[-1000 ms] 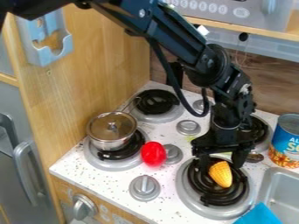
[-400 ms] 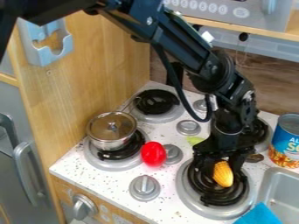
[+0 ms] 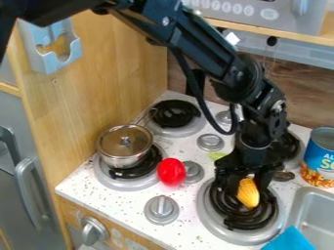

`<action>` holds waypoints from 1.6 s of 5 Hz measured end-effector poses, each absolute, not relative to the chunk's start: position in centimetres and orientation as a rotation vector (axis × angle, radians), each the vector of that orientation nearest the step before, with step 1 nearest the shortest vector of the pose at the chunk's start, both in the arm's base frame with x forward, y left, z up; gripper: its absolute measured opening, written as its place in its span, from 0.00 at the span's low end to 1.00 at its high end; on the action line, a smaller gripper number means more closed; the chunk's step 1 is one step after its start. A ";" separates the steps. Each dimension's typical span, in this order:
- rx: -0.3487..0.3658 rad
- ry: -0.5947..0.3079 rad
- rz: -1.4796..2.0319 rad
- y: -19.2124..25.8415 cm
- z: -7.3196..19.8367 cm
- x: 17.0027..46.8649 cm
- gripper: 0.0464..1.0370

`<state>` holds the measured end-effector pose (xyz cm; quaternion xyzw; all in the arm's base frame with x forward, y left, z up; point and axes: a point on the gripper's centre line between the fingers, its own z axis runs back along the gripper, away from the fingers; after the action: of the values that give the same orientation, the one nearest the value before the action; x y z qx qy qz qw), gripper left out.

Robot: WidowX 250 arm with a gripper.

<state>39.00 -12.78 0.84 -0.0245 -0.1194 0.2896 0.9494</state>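
The black gripper (image 3: 248, 188) points down over the front right burner (image 3: 207, 207), with its fingers close against both sides of a yellow toy corn cob (image 3: 248, 194). It is shut on the corn's upper part. The cob's lower end shows in front of the gripper, over the black coil; I cannot tell whether it touches the coil.
Left of the gripper are a red object (image 3: 172, 172), metal knobs and a lidded pot (image 3: 122, 158) on a burner. A can (image 3: 320, 156) stands to the right, behind the sink (image 3: 306, 207) and a blue item (image 3: 290, 240). A green piece (image 3: 217, 156) lies behind.
The gripper's fingers have drawn closer together around the corn. The cob has turned slightly more upright and shifted a little. The forearm has shifted slightly right.
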 end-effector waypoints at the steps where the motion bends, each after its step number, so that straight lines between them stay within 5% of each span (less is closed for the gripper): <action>1: -0.065 -0.303 0.597 -12.0 3.3 40.3 0.64; 8: 0.057 -0.435 0.805 0.4 5.4 43.9 0.64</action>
<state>43.86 0.43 5.37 0.0274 -0.2100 0.3884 0.8968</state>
